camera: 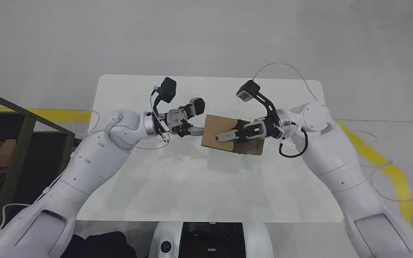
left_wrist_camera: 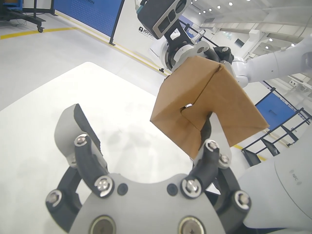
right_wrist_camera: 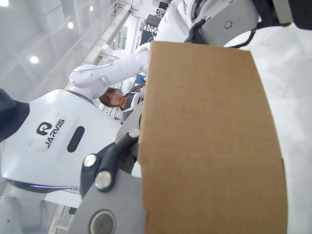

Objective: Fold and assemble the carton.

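Item 1: brown carton (camera: 227,129), part-folded, centre of top-view frame, raised above white table (camera: 213,187). In left wrist view it sat right of centre, end flaps overlapping w/ small gap betw. them.
Item 2: right gripper (camera: 222,137), just right of frame centre, pinching a carton panel, one finger lying across upper face.
Item 3: left gripper (left_wrist_camera: 143,116), left of carton in top view, spread wide. One finger (left_wrist_camera: 219,132) touched carton's near edge; other finger (left_wrist_camera: 69,127) well apart from it.
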Controlling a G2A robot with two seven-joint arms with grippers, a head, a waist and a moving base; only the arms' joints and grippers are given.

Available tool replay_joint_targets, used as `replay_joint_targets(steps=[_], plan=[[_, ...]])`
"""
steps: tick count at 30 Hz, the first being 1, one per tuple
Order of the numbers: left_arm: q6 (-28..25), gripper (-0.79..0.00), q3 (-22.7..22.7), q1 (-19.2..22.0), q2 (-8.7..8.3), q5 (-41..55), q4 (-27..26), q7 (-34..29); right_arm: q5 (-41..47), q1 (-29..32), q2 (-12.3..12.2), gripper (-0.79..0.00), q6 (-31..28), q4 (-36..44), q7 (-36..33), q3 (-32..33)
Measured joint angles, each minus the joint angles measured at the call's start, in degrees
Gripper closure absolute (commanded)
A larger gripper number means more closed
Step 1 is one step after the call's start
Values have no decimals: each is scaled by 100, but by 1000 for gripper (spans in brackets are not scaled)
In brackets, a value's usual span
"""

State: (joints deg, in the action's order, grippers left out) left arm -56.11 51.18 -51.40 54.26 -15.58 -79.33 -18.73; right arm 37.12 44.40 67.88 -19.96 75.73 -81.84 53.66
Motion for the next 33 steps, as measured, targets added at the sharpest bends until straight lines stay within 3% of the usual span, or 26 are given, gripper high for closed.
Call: replay_joint_targets(steps=[13, 20, 26, 33], plan=[[-21, -785, -41, 82, 105, 9, 72, -82, 23, -22, 27, 0, 0, -34, -49, 6], [-3, -785, 349, -70, 43, -233, 155, 85, -14, 22, 11, 0, 61, -79, -67, 72], [-79, -785, 807, -307, -14, -836, -43, 527, -61, -32, 13, 0, 304, -369, -108, 60], [-189, -785, 1217, -618, -47, -2364, -527, 1596, -55, -238, 116, 0, 454, -1051, -151, -196]])
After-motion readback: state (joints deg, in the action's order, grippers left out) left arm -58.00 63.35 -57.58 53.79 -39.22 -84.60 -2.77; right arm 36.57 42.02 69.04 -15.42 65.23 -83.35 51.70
